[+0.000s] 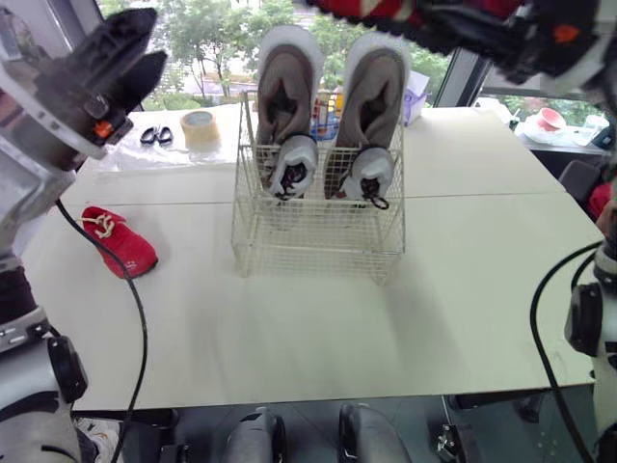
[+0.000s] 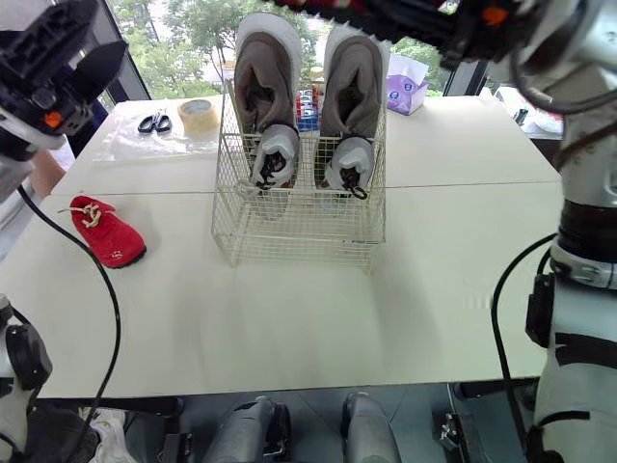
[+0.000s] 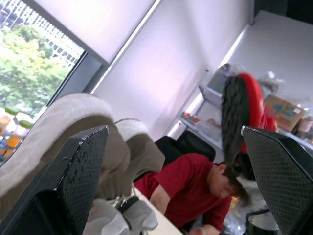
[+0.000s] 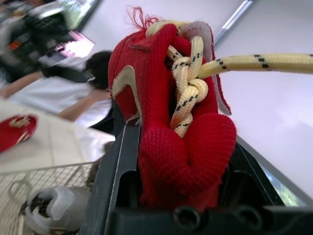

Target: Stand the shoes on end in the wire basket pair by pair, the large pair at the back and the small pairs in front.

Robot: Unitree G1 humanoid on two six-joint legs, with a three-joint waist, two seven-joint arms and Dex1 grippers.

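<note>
The right end effector (image 4: 183,139) clamps a red knit shoe (image 4: 146,63) with knotted yellow laces. The left end effector (image 3: 173,132) has its fingers spread apart.

Bright daylight reaches you from the windows (image 1: 202,39) at upper frame; the bench (image 1: 434,318) glares pale, with soft shadow beneath the wire basket (image 1: 318,241).

— What's on the white table (image 1: 308,328), far left corner?
— Black scissors (image 1: 156,136) beside a tape roll (image 1: 200,128) (scissors on a clear plastic sheet (image 2: 125,147)). A purple tissue box (image 2: 408,94) sits further right.
</note>
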